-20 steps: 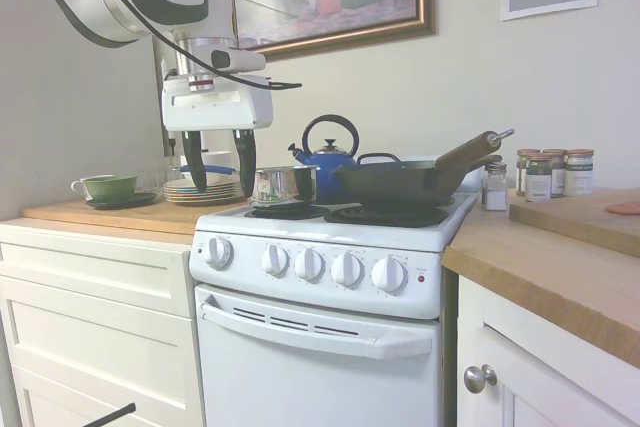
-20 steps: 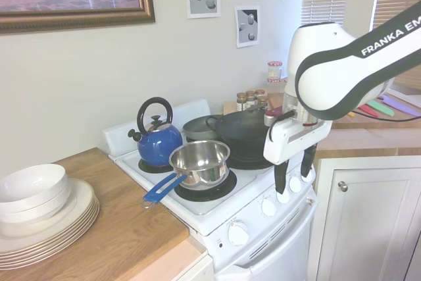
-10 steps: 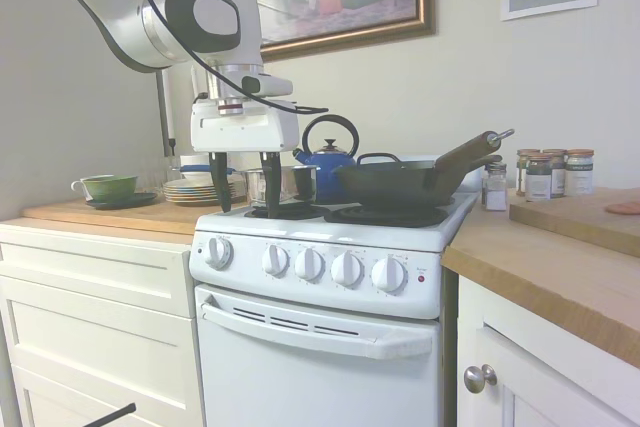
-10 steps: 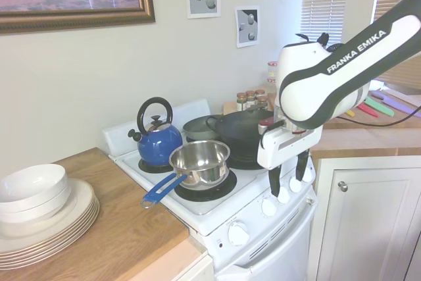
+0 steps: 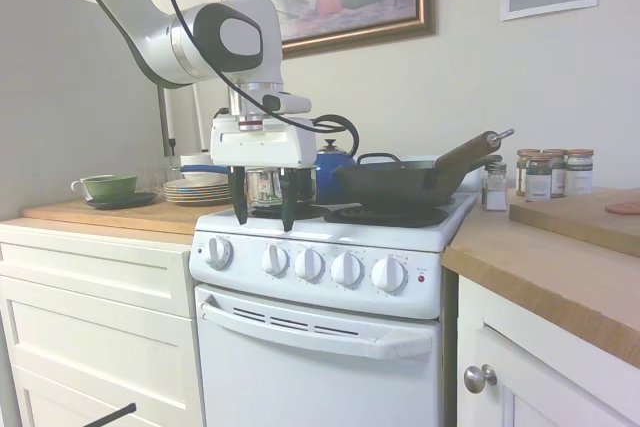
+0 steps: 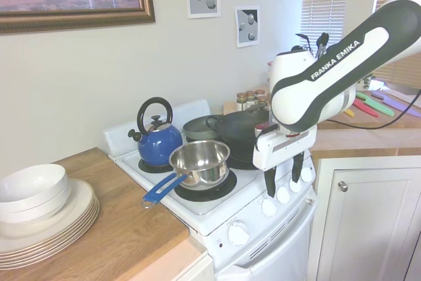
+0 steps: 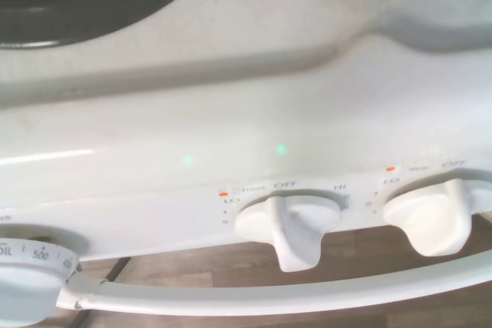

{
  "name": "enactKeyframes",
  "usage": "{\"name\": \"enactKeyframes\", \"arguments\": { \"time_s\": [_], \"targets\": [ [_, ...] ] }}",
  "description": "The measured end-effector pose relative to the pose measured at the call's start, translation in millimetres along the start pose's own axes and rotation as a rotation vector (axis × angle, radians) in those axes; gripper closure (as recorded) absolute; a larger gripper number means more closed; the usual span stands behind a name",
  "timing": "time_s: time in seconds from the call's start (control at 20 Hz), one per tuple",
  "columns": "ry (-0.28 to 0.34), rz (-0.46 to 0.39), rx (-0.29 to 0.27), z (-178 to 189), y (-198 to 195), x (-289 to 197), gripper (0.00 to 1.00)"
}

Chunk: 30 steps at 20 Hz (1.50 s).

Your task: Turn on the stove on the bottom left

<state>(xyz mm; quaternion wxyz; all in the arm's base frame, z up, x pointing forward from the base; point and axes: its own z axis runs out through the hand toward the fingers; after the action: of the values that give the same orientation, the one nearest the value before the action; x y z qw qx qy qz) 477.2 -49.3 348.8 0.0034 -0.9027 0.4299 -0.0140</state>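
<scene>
The gripper [image 5: 264, 217] is being held spread above the stove [image 5: 330, 292]; no knob [image 5: 275, 260] is being touched.

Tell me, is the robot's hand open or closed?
Open. The robot's hand shows its two black fingers spread apart with a clear gap, holding nothing, just above the white stove's round white knobs.

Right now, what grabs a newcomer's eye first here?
The white arm's open claw hanging just above the stove's knob row, near its left end. Behind it, a blue kettle on the back burner, beside a steel saucepan with a blue handle.
</scene>
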Motion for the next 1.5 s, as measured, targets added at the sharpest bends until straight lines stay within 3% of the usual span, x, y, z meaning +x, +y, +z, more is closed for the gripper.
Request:
{"name": "enactKeyframes", "arguments": {
  "time_s": [1.5],
  "targets": [
    [0.001,-0.007,-0.021,34,-19,14,1.00]
  ]
}}
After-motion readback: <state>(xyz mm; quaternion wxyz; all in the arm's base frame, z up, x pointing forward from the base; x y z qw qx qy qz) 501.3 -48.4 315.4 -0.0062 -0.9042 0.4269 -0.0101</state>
